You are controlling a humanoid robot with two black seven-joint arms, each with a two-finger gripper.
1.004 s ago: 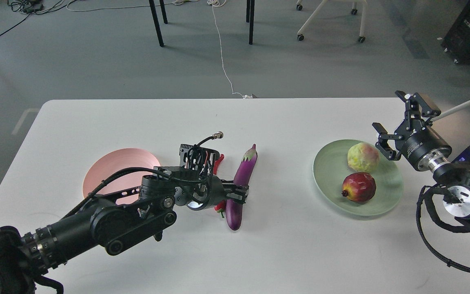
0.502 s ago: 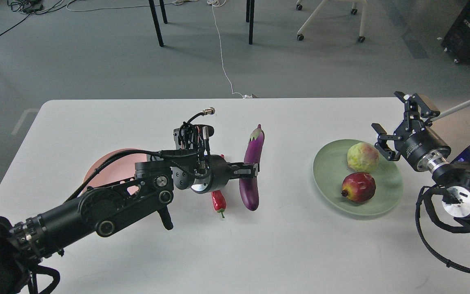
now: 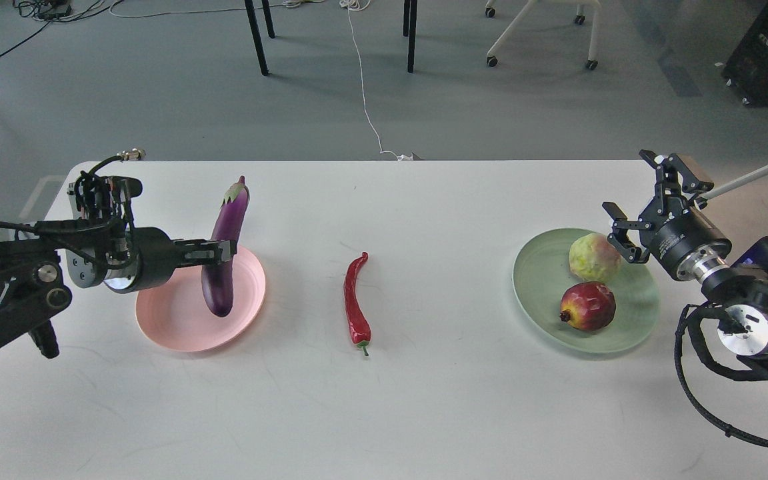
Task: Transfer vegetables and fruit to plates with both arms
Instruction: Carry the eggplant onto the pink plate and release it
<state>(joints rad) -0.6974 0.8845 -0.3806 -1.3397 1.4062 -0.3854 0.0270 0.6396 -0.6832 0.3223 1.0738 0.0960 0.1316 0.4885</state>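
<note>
The left pincer point(image 3: 224, 250) has swung leftward, carrying the long glossy purple eggplant point(image 3: 225, 247), clamped mid-length and hanging over the pale pink round plate point(image 3: 171, 320). Released tilted, it could roll off onto the white worktop point(image 3: 424, 400). The right pincer point(image 3: 637, 203) stands apart.

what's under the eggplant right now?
The pink plate lies under the eggplant, which the left gripper holds over it. The eggplant hides part of the plate's middle; whether its lower tip touches the plate is unclear.
</note>
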